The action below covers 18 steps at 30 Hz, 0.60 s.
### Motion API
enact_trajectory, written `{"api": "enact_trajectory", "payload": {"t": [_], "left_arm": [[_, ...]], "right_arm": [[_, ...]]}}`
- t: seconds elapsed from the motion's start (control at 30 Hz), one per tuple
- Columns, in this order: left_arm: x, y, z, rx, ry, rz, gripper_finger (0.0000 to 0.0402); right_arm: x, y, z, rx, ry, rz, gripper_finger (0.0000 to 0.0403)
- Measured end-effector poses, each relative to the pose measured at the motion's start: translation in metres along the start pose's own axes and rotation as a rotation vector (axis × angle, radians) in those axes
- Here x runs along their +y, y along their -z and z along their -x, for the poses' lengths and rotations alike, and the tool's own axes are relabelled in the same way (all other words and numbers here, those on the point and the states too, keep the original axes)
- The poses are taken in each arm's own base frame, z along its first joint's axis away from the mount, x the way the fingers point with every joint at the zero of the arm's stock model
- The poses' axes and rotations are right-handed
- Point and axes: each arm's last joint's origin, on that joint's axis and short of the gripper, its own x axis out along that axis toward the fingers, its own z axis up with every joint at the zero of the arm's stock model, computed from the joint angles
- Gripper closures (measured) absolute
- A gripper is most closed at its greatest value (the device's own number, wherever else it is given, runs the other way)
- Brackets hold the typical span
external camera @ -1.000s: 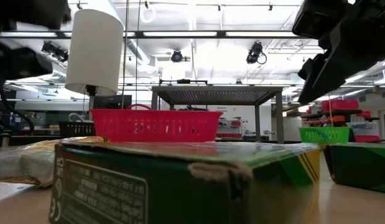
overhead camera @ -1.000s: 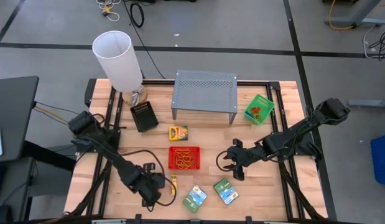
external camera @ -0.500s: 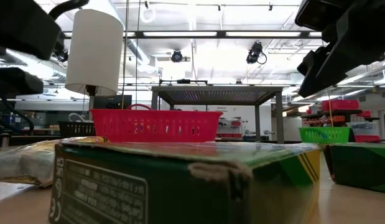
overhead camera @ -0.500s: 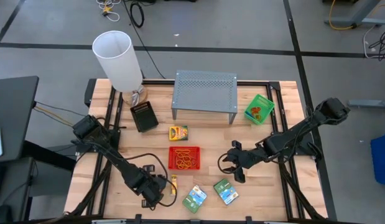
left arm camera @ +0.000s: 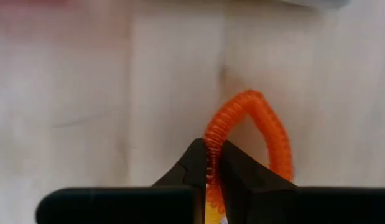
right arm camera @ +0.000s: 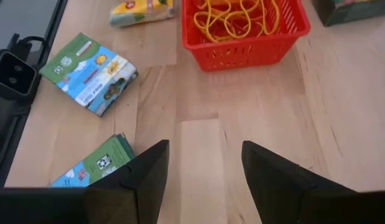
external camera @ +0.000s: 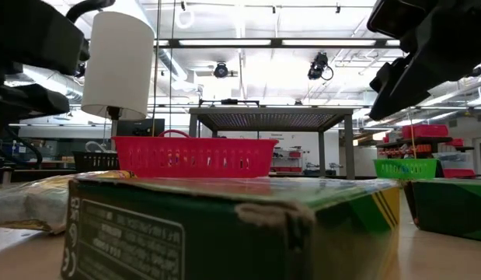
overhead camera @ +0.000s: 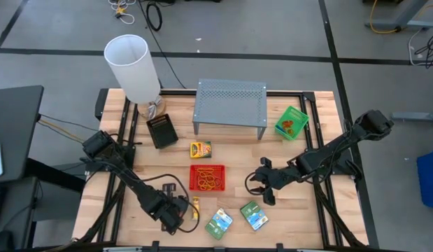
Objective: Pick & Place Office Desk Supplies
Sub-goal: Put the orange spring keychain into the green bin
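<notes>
A ribbed orange rubber band [left arm camera: 251, 109] lies as a loop on the wooden table near its front edge, left of two green-blue packets [overhead camera: 219, 223] [overhead camera: 254, 215]. My left gripper [overhead camera: 180, 213] stands over it, pointing steeply down and shut on it. My right gripper [overhead camera: 260, 185] hovers open right of the red mesh tray [overhead camera: 207, 178], which holds yellow and orange bands. In the right wrist view the gripper [right arm camera: 204, 180] has bare wood between its fingers. The crayon box [overhead camera: 200, 149], the black box [overhead camera: 161, 131] and the green mesh tray [overhead camera: 292, 122] sit farther back. My left gripper pinches one side of the orange band's loop [left arm camera: 212, 146] between its two fingertips [left arm camera: 239, 171]. The fingers come from above, pointing steeply down. The other side of the loop [left arm camera: 279, 149] runs past the outside of one finger. The loop's far bend [left arm camera: 251, 99] rests on the table.
A tall white lampshade [overhead camera: 132, 66] stands at the far left corner and a grey perforated stand [overhead camera: 230, 105] at the far middle. A black cable [overhead camera: 150, 171] trails along my left arm. Bare wood lies between the red tray and my right gripper.
My left gripper has sunk a little and edged toward the orange band at the table's front. My right arm has kept still.
</notes>
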Motion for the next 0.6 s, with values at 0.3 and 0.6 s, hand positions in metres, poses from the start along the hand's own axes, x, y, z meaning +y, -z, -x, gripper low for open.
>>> {"api": "enact_trajectory", "payload": {"t": [0.3,0.6], "left_arm": [[0.010,-0.003,0.033,-0.174,-0.083,0.025,0.0378],[0.025,-0.015,0.063,-0.451,-0.220,0.082,0.0380]], "right_arm": [[0.004,-0.009,0.000,-0.090,-0.041,0.036,0.0192],[0.014,-0.030,0.006,-0.323,-0.124,0.117,0.0192]]}}
